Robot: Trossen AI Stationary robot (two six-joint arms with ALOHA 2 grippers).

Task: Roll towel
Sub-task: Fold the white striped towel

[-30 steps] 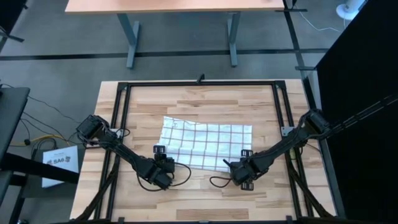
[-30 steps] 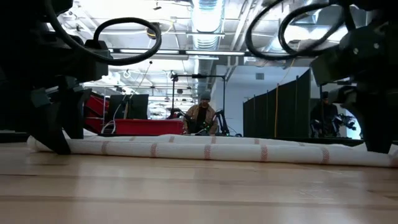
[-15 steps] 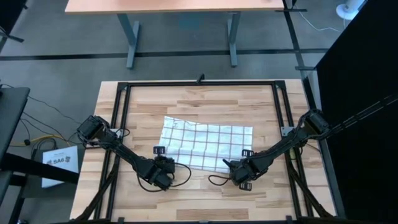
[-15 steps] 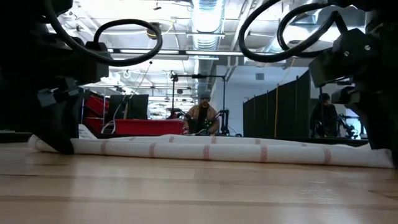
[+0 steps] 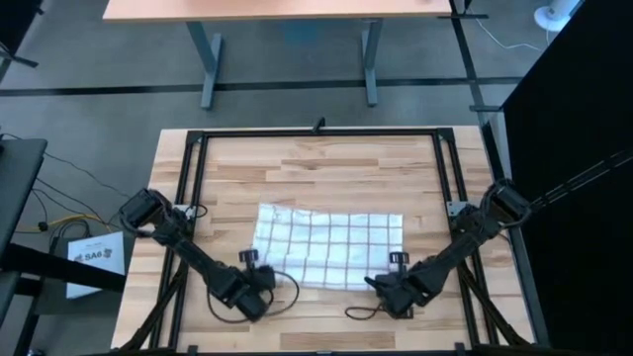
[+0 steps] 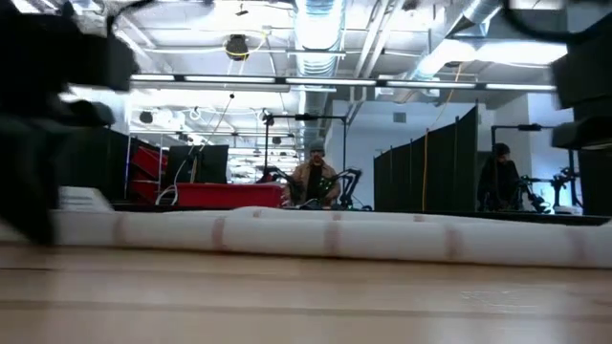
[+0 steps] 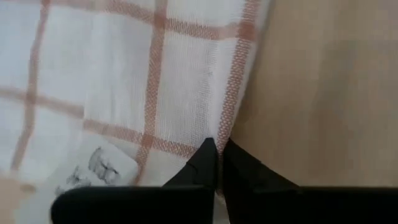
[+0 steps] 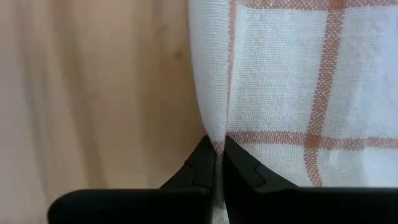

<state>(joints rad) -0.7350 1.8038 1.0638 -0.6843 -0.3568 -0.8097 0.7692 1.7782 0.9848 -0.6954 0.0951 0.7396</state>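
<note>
One towel point(image 5: 328, 247), white with a thin reddish-brown grid, lies spread near the middle of the wooden desk point(image 5: 326, 168). In the low view its near edge point(image 6: 325, 234) shows as a long, thick roll running across almost the whole width, resting on the boards.

Two tools are at work, one at each near corner. The left tool point(image 7: 214, 149) has its two dark tips pressed together, pinching the towel's hem at the left near corner; a small printed label point(image 7: 93, 168) sits on the cloth just beside it. The right tool point(image 8: 216, 146) is likewise pressed together, pinching the towel's edge at the right near corner.

Bare wood lies open on every side: a broad strip beyond the far edge, narrower strips at both sides up to the black frame point(image 5: 316, 132), and a band in front between the roll and the desk's near edge.

Two people point(image 6: 313, 177) show in the room behind.
</note>
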